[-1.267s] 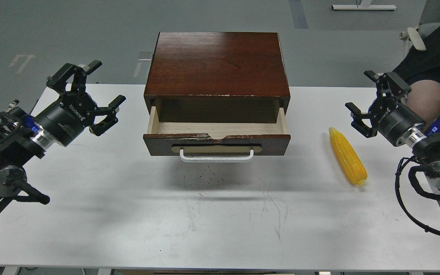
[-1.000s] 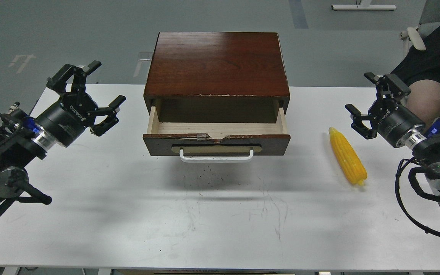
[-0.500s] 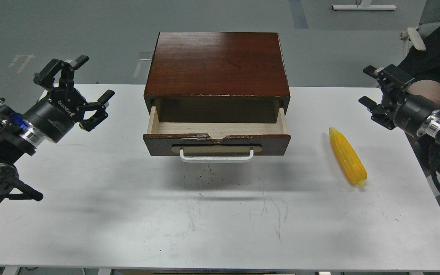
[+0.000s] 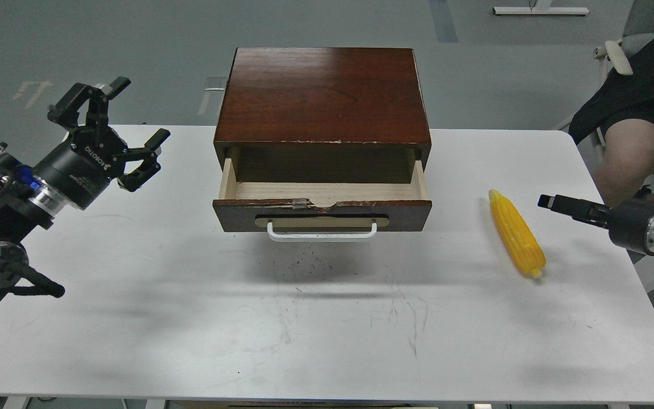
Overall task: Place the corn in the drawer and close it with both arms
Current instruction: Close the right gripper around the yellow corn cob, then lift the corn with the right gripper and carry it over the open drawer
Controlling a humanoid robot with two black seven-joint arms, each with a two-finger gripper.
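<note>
The yellow corn (image 4: 516, 233) lies on the white table (image 4: 327, 329), to the right of the cabinet, its tapered end pointing away from me. The drawer (image 4: 321, 196) is pulled open and empty, with its dark front and white bar handle (image 4: 321, 232) facing me. My left gripper (image 4: 138, 111) is open and empty, raised over the table's far left, apart from the cabinet. My right gripper (image 4: 549, 201) is low, just right of the corn and pointing at it. It is seen edge-on, so its fingers cannot be told apart.
The dark wood cabinet (image 4: 321, 94) stands at the middle back of the table. A seated person's leg (image 4: 625, 150) and a chair (image 4: 616, 57) are past the table's right edge.
</note>
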